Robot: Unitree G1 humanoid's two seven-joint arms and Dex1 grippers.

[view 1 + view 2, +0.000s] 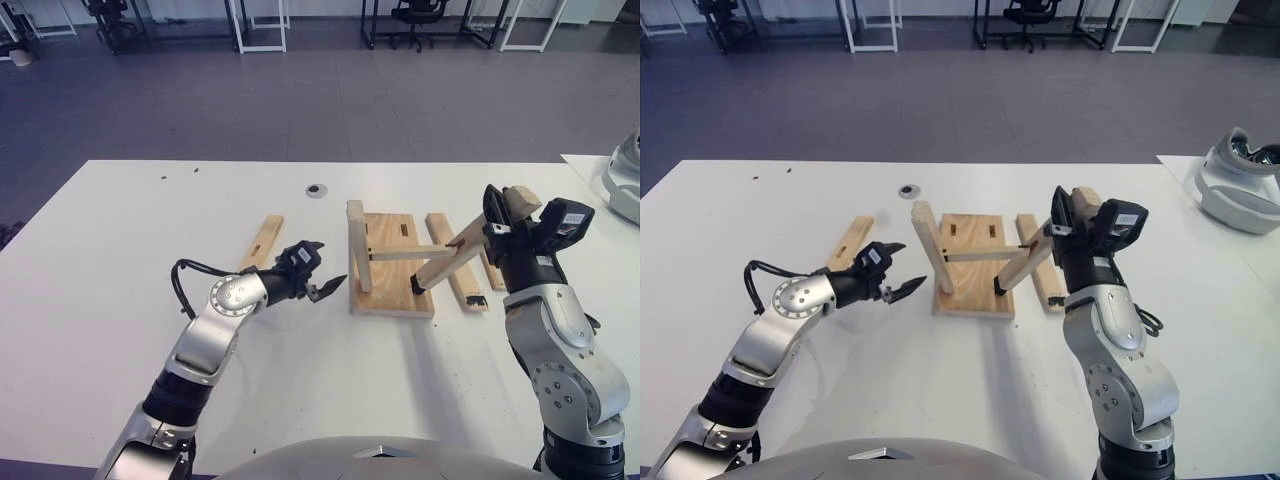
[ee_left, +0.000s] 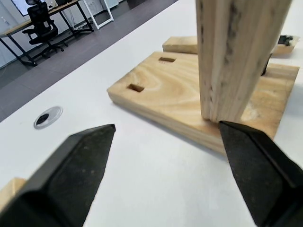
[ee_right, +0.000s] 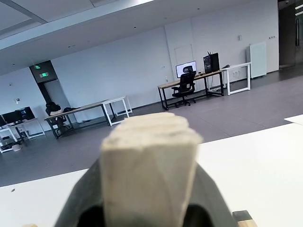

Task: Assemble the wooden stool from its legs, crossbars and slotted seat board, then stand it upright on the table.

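right gripper [image 1: 508, 216] clamps the top end of a tilted leg [image 1: 448, 264], its foot down on the seat board [image 1: 392, 292] at the middle of the worktop [image 1: 110, 250], likely to seat it in a slot. left gripper [image 1: 326, 267] gapes wide just beside the standing leg [image 1: 357, 245], probably to steady it. crossbar [image 1: 405, 254] runs between both legs.

Seat board [image 1: 395, 262] flat; upright leg [image 1: 357, 245] at its 9 o'clock edge, crossbar [image 1: 405, 254] joins tilted leg [image 1: 450, 258] (3 o'clock side). Loose leg [image 1: 262, 242] at 9, spare leg [image 1: 440, 228] at 3.
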